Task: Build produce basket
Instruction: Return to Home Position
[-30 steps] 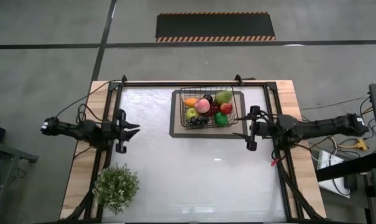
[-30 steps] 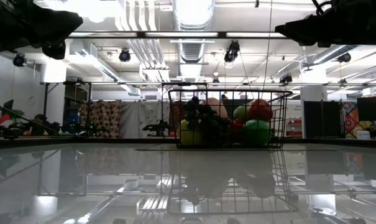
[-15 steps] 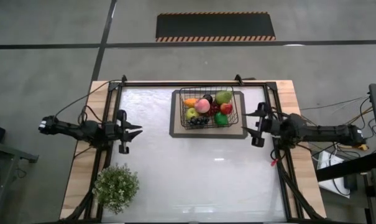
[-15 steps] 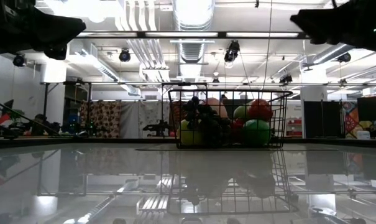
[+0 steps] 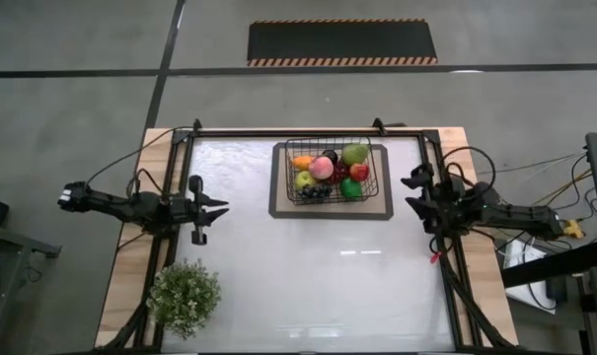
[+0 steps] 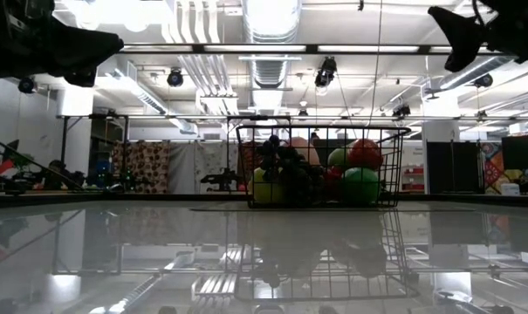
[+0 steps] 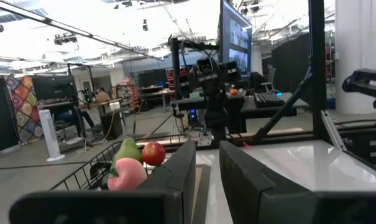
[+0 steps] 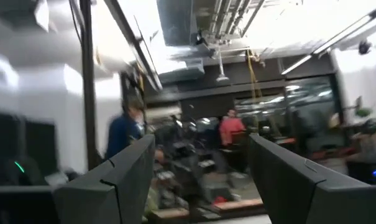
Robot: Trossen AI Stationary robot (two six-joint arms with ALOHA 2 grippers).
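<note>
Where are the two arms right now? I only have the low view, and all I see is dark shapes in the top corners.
Observer: From above, the left pincer hangs over the left side of the table, well apart from the basket.
Operator: And the right one?
Observer: The right pincer is at the table's right edge, also clear of the basket. Its wrist view shows the fingers wide open and empty.
Operator: What is under the basket?
Observer: A flat dark mat; the basket stands on it.
</note>
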